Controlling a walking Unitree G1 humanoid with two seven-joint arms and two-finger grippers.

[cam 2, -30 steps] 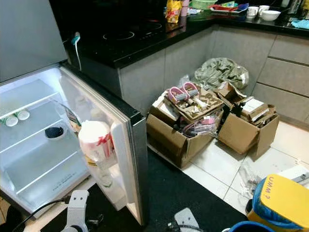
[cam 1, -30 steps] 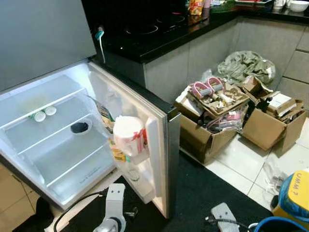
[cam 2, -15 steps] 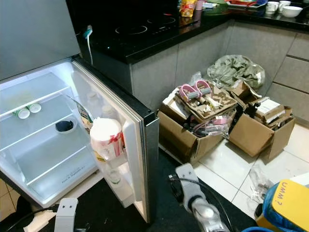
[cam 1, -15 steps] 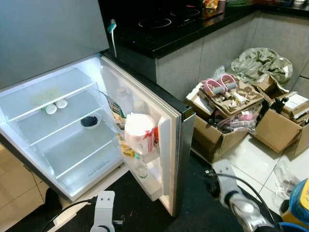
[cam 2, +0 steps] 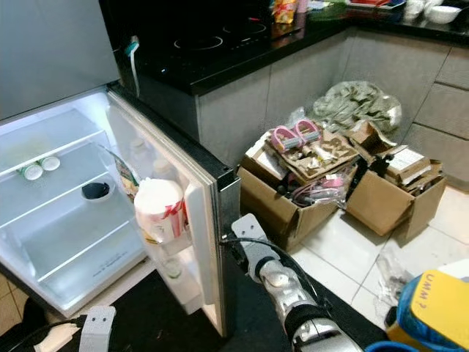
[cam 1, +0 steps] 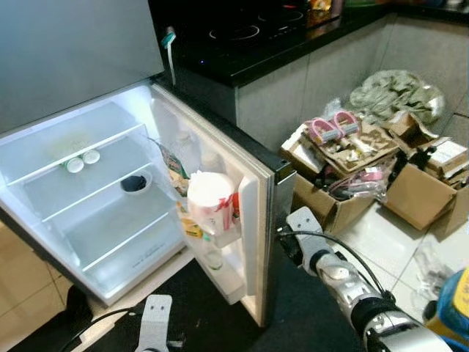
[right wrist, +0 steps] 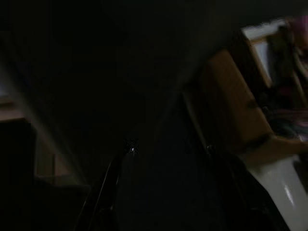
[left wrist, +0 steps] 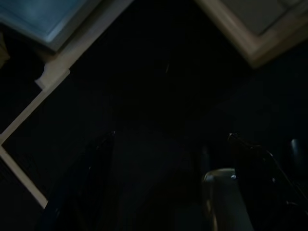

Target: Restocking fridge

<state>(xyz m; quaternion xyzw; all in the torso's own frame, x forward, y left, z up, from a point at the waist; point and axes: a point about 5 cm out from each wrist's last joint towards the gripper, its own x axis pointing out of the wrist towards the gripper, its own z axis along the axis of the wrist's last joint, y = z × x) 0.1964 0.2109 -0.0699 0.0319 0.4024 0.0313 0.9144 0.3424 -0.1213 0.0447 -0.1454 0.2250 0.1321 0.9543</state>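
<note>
The fridge [cam 1: 88,191] stands open on a black floor mat [cam 2: 253,308], its lit shelves holding 2 small white lids [cam 1: 82,160] and a white bowl with something dark in it, beside grey cabinets [cam 2: 293,81] and 2 cluttered cardboard boxes [cam 2: 293,198] on white tiles. The right gripper [cam 1: 287,236] reaches toward the outer edge of the fridge door [cam 1: 253,220], which holds a white container [cam 1: 209,202]; I cannot tell how its fingers stand. The left gripper [left wrist: 168,144] hangs low over the mat, fingers spread apart.

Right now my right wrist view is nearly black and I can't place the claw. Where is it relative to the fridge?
Observer: The right claw is low, beside the outer edge of the open fridge door.
Operator: Anything stocked in that door?
Observer: A white tub with red print sits in the door rack.
Operator: And inside?
Observer: A small white bowl with something dark in it rests on a shelf.
</note>
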